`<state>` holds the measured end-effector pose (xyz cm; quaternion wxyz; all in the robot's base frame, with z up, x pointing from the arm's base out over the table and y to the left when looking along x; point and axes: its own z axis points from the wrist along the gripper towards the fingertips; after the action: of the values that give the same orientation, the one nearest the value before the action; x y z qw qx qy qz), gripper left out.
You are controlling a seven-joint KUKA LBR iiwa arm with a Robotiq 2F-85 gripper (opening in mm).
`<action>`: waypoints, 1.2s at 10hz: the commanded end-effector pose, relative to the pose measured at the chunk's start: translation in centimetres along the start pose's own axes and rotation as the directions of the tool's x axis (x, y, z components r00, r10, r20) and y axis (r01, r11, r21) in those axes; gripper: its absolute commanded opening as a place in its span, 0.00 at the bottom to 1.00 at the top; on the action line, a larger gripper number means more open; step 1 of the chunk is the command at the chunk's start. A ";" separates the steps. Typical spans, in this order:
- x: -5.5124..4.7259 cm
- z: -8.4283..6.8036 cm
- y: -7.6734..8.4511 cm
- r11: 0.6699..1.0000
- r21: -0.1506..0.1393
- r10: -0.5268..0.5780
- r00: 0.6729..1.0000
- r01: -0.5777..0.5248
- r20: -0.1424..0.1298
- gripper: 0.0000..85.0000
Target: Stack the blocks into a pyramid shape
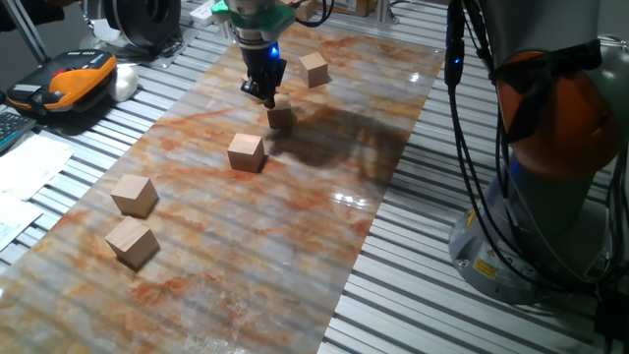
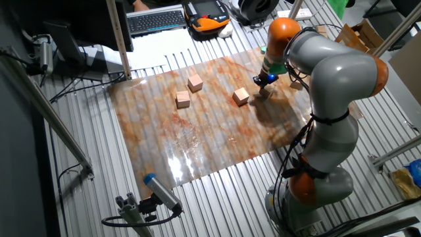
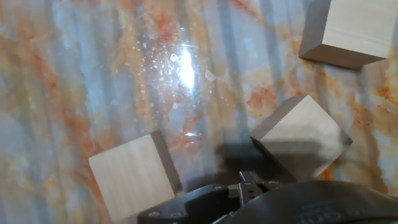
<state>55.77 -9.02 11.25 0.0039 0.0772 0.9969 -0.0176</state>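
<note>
Five blocks show in one fixed view, all tan wooden cubes lying apart on the marbled mat (image 1: 324, 187). One block (image 1: 314, 69) is at the far end, one block (image 1: 280, 115) just below my gripper, one block (image 1: 246, 152) in the middle. Two more blocks (image 1: 134, 195) (image 1: 132, 242) sit near the left front. My gripper (image 1: 264, 94) hangs just up-left of the second block (image 2: 265, 93), its dark fingers together and nothing held. The hand view looks down on three blocks (image 3: 134, 177) (image 3: 301, 134) (image 3: 348, 31). No pyramid shape stands anywhere.
The mat lies on a slatted metal table (image 1: 472, 315). An orange and black device (image 1: 74, 84) and papers (image 1: 25, 167) sit off the mat's left. The arm's orange and grey base (image 1: 550, 187) with hanging cables (image 1: 462, 118) stands at the right. A keyboard (image 2: 156, 20) lies beyond the mat.
</note>
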 end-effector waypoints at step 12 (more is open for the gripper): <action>0.4 -0.2 -1.0 0.970 0.049 0.235 0.971 -0.238 0.050 0.80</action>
<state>55.22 -9.95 11.45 0.0260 0.1878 0.9808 -0.0457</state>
